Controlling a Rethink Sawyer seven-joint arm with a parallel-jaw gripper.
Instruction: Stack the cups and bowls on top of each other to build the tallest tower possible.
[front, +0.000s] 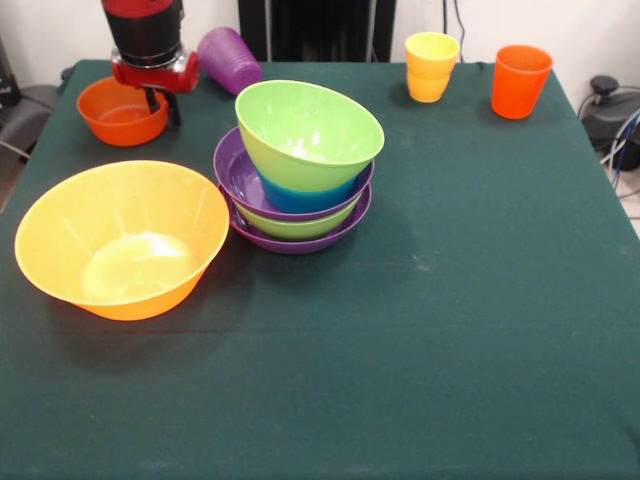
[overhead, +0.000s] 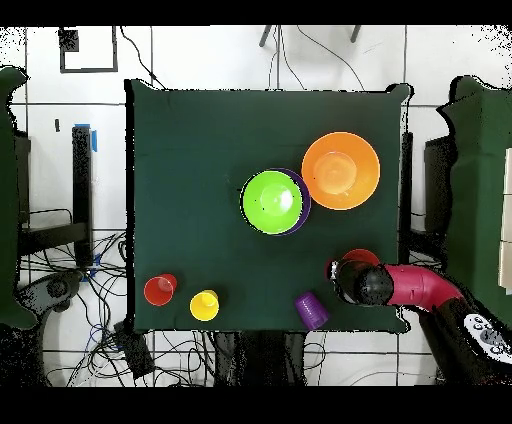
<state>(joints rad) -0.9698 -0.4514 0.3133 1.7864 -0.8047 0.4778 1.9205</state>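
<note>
Tower (front: 298, 165): five bowls; gripper (front: 158, 103) state indeterminate.
You see two loose bowls, yellow-orange (front: 122, 238) and red-orange (front: 121, 111), plus purple (front: 229, 59), yellow (front: 431, 66), orange-red (front: 520, 81) cups.

The arm (front: 146, 30) is seen in the front view as a black cylindrical section topped by a red band at the upper edge. Below it a flat red plate (front: 155, 72) with pale, metallic ends is fitted. Dark, thin gripper (front: 160, 103) parts are seen under the plate; detail cannot be resolved. In the overhead view a glossy crimson link (overhead: 420, 288) is recorded, ending in a rounded black wrist (overhead: 366, 284).
</note>
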